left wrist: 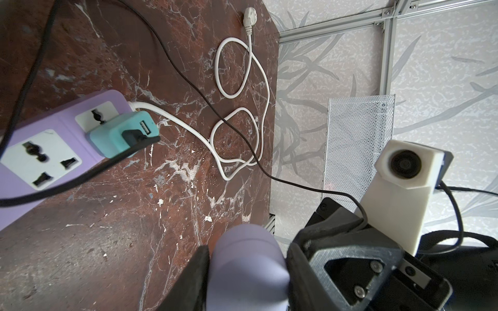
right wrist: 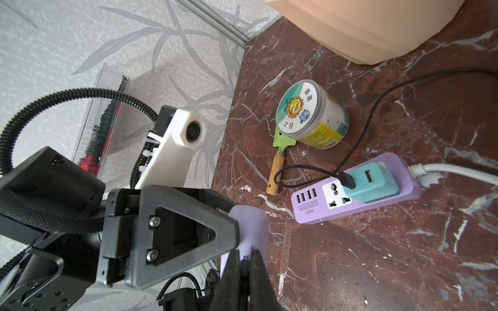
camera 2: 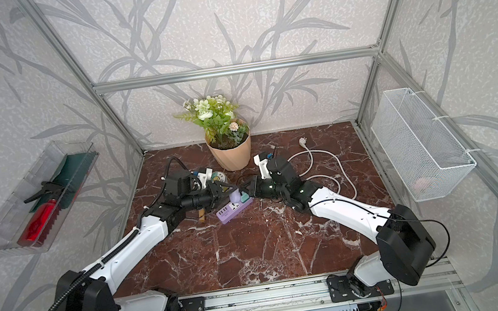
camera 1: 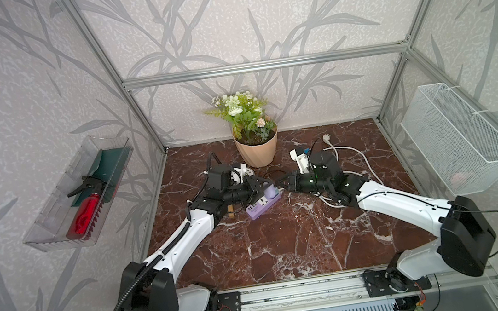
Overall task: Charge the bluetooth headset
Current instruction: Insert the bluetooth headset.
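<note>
The bluetooth headset (left wrist: 248, 269), a smooth lavender oval case, is held above the table with my left gripper (left wrist: 247, 272) shut on its sides. It also shows in both top views (camera 1: 269, 189) (camera 2: 235, 194) and in the right wrist view (right wrist: 250, 223). My right gripper (right wrist: 244, 258) is shut on the end of a thin black cable (left wrist: 188, 80) right at the case's edge. That cable runs back to a teal charger (right wrist: 369, 183) plugged into the purple power strip (right wrist: 355, 199) lying under both grippers (camera 1: 263, 206).
A peach flower pot (camera 1: 257, 152) stands behind the grippers. A round tin (right wrist: 310, 115) and a small green shovel (right wrist: 280, 161) lie by the left arm. The strip's white cord (camera 1: 353, 155) loops at the right. A wire basket (camera 1: 457, 140) and a clear tray (camera 1: 82, 199) hang on the side walls.
</note>
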